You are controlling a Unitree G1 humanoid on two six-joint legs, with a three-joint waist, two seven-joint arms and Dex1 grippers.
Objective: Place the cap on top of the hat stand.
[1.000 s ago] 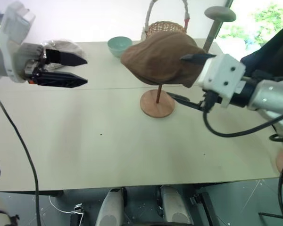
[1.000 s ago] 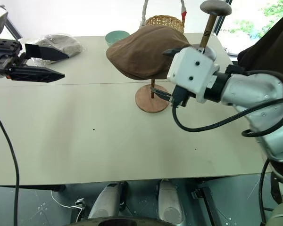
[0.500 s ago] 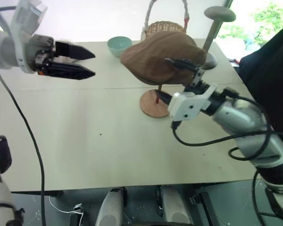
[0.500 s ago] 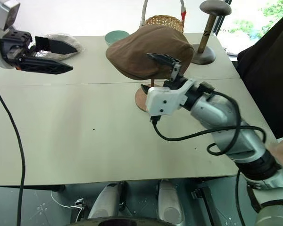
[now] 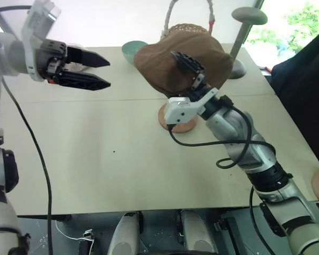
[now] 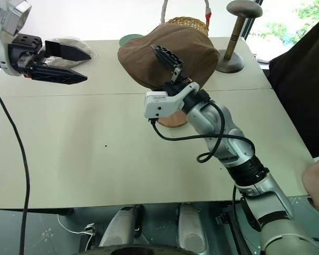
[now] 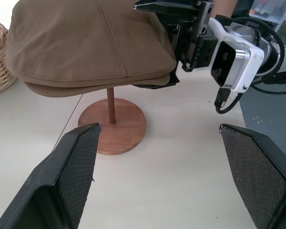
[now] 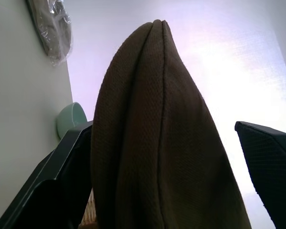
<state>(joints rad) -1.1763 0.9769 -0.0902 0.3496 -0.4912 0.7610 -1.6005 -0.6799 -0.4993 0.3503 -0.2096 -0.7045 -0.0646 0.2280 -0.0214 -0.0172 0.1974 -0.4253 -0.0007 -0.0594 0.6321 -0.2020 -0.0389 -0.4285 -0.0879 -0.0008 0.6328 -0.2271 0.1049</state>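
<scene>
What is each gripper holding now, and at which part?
Nothing is held. The left gripper is open in the air. The right gripper is open around the cap's edge.

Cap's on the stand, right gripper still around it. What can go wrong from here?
1. The right gripper stands open with a finger above and one below the cap; pulling away could snag the fabric and drag it off.
2. The hat stand has a thin rod on a small base; a nudge may tip it.
3. The cap overhangs the disc, so it may slide off.
</scene>
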